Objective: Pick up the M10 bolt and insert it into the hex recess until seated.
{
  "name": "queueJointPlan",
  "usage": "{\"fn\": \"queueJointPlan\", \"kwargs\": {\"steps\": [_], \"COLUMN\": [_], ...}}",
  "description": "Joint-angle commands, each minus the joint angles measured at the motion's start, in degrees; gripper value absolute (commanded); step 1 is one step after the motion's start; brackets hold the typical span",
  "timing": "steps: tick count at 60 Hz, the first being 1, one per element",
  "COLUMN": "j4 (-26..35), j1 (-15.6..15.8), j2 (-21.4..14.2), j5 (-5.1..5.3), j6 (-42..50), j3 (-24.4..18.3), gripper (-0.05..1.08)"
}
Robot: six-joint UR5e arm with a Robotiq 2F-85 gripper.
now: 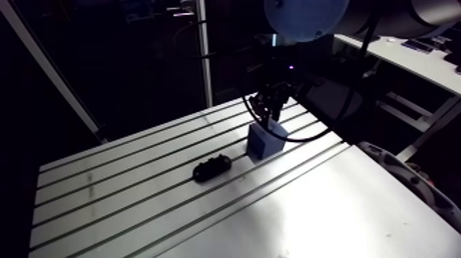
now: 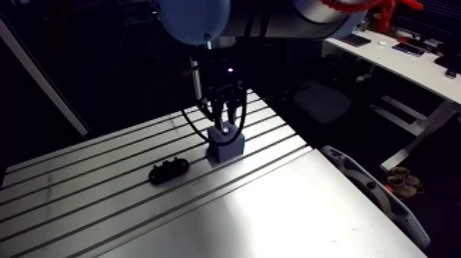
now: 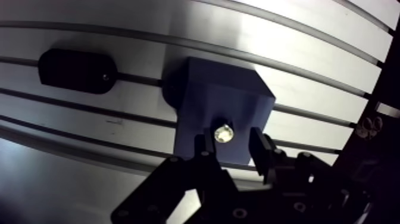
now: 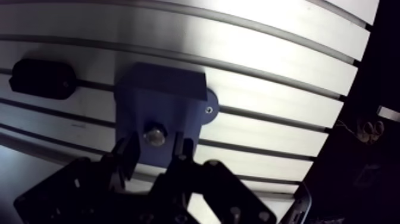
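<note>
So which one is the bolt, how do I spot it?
Find the silver slotted table. On it stands a blue block, beside a black oval piece. The bolt is the small shiny round head in the block's top, between the jaws.

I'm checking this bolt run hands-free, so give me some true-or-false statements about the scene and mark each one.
1. The bolt sits in the top of the blue block. True.
2. The pincer is clamped shut on the bolt. False: its fingers stand apart, flanking the bolt head with gaps.
3. A black oblong part lies on the slotted table beside the block. True.
4. The black part rests on top of the block. False: it lies on the table, apart from the block.
</note>
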Motion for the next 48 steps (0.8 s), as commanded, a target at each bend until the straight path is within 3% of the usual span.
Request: {"fn": "queueJointPlan", "kwargs": {"steps": [1, 48], "j4": [0.04, 0.04], "j1": [0.00, 0.18], "j2": [0.03, 0.47], "j5": [0.03, -0.04], "j6": [0.00, 0.00], "j3": [0.03, 0.03], "gripper": [0.56, 0.60]}}
